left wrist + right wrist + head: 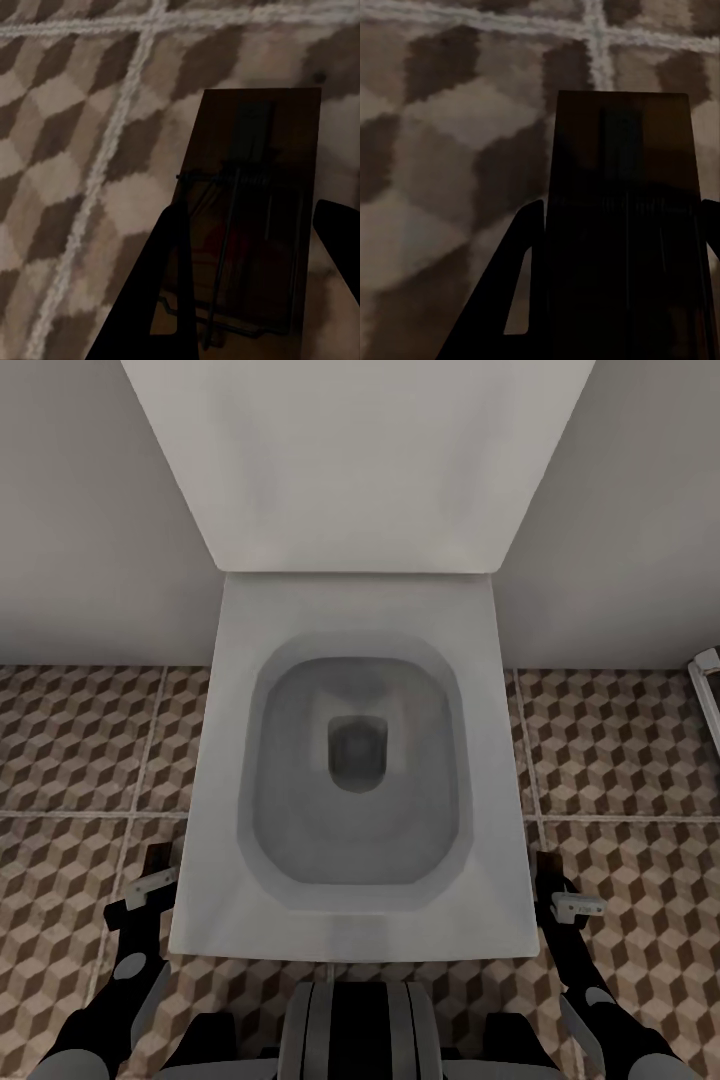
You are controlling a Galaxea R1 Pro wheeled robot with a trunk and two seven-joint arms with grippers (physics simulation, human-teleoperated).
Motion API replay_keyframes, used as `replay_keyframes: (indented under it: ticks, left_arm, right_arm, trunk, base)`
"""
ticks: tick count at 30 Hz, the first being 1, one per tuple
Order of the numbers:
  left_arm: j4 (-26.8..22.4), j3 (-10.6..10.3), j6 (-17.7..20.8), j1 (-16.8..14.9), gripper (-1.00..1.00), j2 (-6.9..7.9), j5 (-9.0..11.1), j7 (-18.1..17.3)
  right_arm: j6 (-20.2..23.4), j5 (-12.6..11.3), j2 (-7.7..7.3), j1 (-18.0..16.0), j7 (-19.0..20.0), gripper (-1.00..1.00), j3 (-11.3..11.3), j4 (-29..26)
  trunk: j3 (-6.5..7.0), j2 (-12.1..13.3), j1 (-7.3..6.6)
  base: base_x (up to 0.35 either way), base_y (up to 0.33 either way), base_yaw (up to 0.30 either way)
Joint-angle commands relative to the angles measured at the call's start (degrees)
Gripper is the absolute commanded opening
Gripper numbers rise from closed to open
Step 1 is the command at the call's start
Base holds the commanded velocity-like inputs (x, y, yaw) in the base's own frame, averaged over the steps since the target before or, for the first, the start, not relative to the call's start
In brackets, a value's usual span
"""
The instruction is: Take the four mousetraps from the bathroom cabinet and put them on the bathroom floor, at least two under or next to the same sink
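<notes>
A white toilet (350,760) with its lid raised against a pale grey wall (90,510) takes up the middle of the head view, seen from directly above and in front. Around it lies the bathroom floor (80,760), tiled in a brown, beige and white cube pattern with pale grout lines. The robot's two dark arms hang low on either side of the bowl, the left tool (152,882) beside the toilet's left edge and the right tool (572,905) beside its right edge. In the left wrist view, the left tool's fingers (161,300) are clamped on a mousetrap (251,195) (a brown wooden board with dark wire spring parts), held above the tiles. In the right wrist view, the right tool's fingers (510,307) grip a second mousetrap (622,195), dim and shadowed, likewise over the tiled floor.
</notes>
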Motion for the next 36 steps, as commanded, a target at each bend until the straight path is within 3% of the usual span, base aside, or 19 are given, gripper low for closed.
replay_keyframes:
  ticks: [1,34,36]
  left_arm:
    - [0.0,-0.1,-0.2,0.0,-1.00,0.02,0.1,0.1]
    - [0.0,-0.1,-0.2,0.0,-1.00,1.19,0.2,0.2]
    - [0.0,-0.1,-0.2,0.0,-1.00,1.16,0.2,0.2]
  right_arm:
    - [-0.2,-0.7,-0.06,0.0,0.1,-1.00,0.4,0.0]
    - [-0.3,-0.6,-0.06,0.0,0.1,-1.00,0.4,0.0]
    - [-0.3,-0.6,-0.06,0.0,0.1,-1.00,0.4,0.0]
  trunk:
    - [-0.02,0.0,-0.01]
    - [-0.02,0.0,-0.01]
    - [-0.47,0.0,0.04]
  base:
    - [0.000,0.000,0.000]
    - [0.000,0.000,0.000]
    - [0.000,0.000,0.000]
